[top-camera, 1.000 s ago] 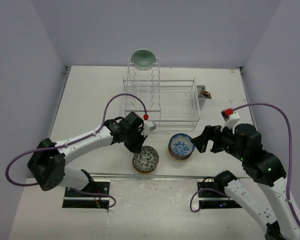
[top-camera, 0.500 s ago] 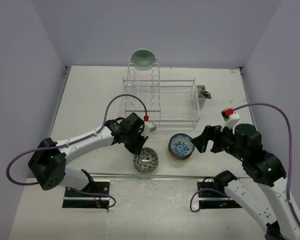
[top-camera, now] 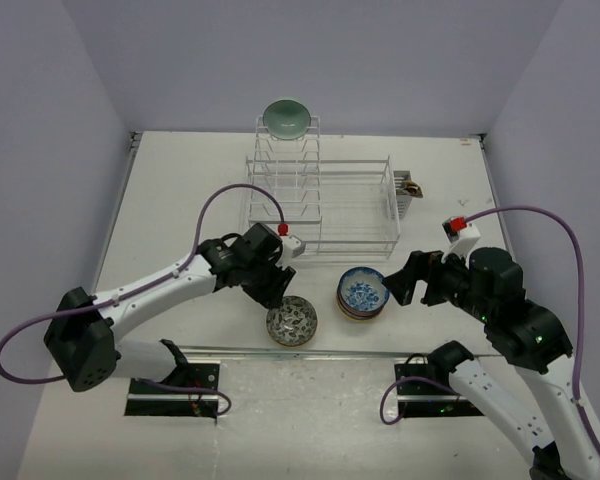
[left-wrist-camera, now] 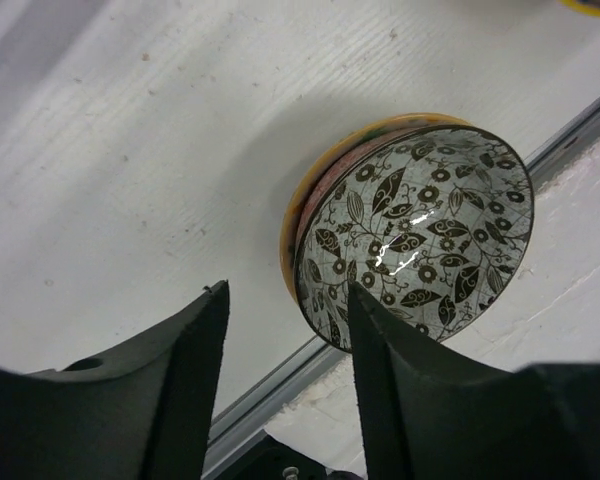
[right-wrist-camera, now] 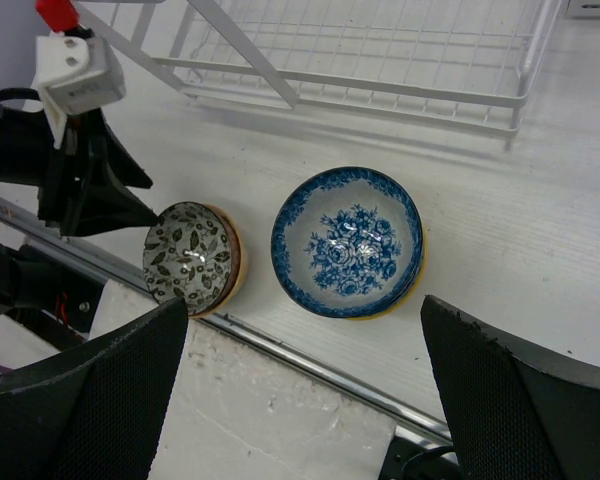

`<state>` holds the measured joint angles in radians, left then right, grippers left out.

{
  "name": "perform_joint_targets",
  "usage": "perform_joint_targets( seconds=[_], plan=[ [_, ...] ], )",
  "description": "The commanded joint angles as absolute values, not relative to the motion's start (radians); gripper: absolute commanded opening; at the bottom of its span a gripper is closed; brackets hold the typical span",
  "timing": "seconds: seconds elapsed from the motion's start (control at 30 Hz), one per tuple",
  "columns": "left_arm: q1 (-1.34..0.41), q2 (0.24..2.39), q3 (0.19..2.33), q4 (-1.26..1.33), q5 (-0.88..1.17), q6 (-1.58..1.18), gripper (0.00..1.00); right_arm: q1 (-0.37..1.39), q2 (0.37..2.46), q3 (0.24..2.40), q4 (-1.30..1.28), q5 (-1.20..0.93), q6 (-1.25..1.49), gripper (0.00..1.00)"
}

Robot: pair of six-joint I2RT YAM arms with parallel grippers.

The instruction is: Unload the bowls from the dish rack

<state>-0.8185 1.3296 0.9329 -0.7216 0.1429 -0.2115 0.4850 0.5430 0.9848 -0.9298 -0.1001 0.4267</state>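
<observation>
My left fingers (left-wrist-camera: 185,370) stood apart and empty, just beside the leaf-patterned bowl (left-wrist-camera: 415,235) on its far-left side. That bowl sat nested on a yellow-rimmed bowl (left-wrist-camera: 290,235) at the near edge of the counter (top-camera: 180,200), so I judged its set-down as good as done. The right fingers (right-wrist-camera: 90,390) were spread wide, holding nothing, above the blue floral bowl (right-wrist-camera: 347,243), which topped its own stack just to the right. One pale green bowl (top-camera: 286,116) stood on edge at the far end of the dish rack (top-camera: 320,200). Next I reckoned the left arm should rise clear without nudging the stack, then reach far across the rack for it.
</observation>
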Motion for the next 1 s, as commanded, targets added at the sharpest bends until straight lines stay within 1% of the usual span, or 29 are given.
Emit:
perform_joint_targets(
  seconds=[0.0, 0.07, 0.17, 0.2, 0.23, 0.27, 0.3, 0.37, 0.4, 0.43, 0.53, 0.57, 0.6, 0.63, 0.7, 0.77, 0.87, 0.97],
  plan=[
    [-0.813, 1.23, 1.029, -0.75, 0.094, -0.261, 0.54, 0.486, 0.558, 1.014, -0.937, -0.098, 0.414, 0.99],
    [-0.813, 1.178, 1.066, -0.758, 0.065, -0.264, 0.63, 0.486, 0.56, 1.019, -0.939, -0.094, 0.41, 0.99],
    [-0.813, 1.125, 1.169, -0.769, 0.006, -0.256, 0.7, 0.486, 0.561, 1.026, -0.94, -0.084, 0.407, 0.99],
    [-0.813, 1.114, 1.23, -0.769, -0.061, -0.253, 0.72, 0.486, 0.56, 1.026, -0.94, -0.081, 0.407, 0.99],
    [-0.813, 1.106, 1.259, -0.765, -0.087, -0.247, 0.82, 0.485, 0.558, 1.028, -0.937, -0.074, 0.407, 0.99],
    [-0.813, 1.091, 1.288, -0.749, -0.113, -0.245, 0.98, 0.485, 0.555, 1.028, -0.934, -0.072, 0.407, 0.99],
    [-0.813, 1.086, 1.349, -0.738, -0.173, -0.245, 1.0, 0.486, 0.554, 1.028, -0.933, -0.071, 0.407, 0.99],
    [-0.813, 1.086, 1.397, -0.672, -0.239, -0.23, 1.0, 0.486, 0.546, 1.026, -0.922, -0.063, 0.408, 0.99],
    [-0.813, 1.091, 1.417, -0.646, -0.335, -0.213, 1.0, 0.486, 0.545, 1.026, -0.917, -0.061, 0.411, 0.99],
    [-0.813, 1.098, 1.454, -0.618, -0.381, -0.204, 1.0, 0.485, 0.543, 1.026, -0.907, -0.061, 0.413, 0.99],
    [-0.811, 1.19, 1.538, -0.549, -0.538, -0.092, 1.0, 0.486, 0.534, 1.023, -0.891, -0.064, 0.422, 0.99],
    [-0.811, 1.262, 1.608, -0.522, -0.581, -0.059, 1.0, 0.486, 0.532, 1.022, -0.89, -0.067, 0.422, 0.99],
    [-0.81, 1.297, 1.643, -0.506, -0.639, 0.042, 1.0, 0.486, 0.531, 1.02, -0.888, -0.069, 0.422, 0.99],
    [-0.801, 1.375, 1.675, -0.49, -0.655, 0.09, 1.0, 0.485, 0.529, 1.019, -0.887, -0.071, 0.42, 0.99],
    [-0.764, 1.449, 1.774, -0.445, -0.675, 0.196, 1.0, 0.485, 0.52, 1.016, -0.884, -0.097, 0.416, 0.99],
    [-0.741, 1.543, 1.865, -0.428, -0.652, 0.239, 1.0, 0.486, 0.514, 1.015, -0.881, -0.12, 0.408, 0.99],
    [-0.715, 1.615, 1.884, -0.34, -0.631, 0.363, 1.0, 0.485, 0.496, 1.019, -0.885, -0.132, 0.402, 0.99],
    [-0.678, 1.672, 1.884, -0.307, -0.556, 0.463, 1.0, 0.485, 0.477, 1.02, -0.896, -0.135, 0.394, 0.99]
  ],
)
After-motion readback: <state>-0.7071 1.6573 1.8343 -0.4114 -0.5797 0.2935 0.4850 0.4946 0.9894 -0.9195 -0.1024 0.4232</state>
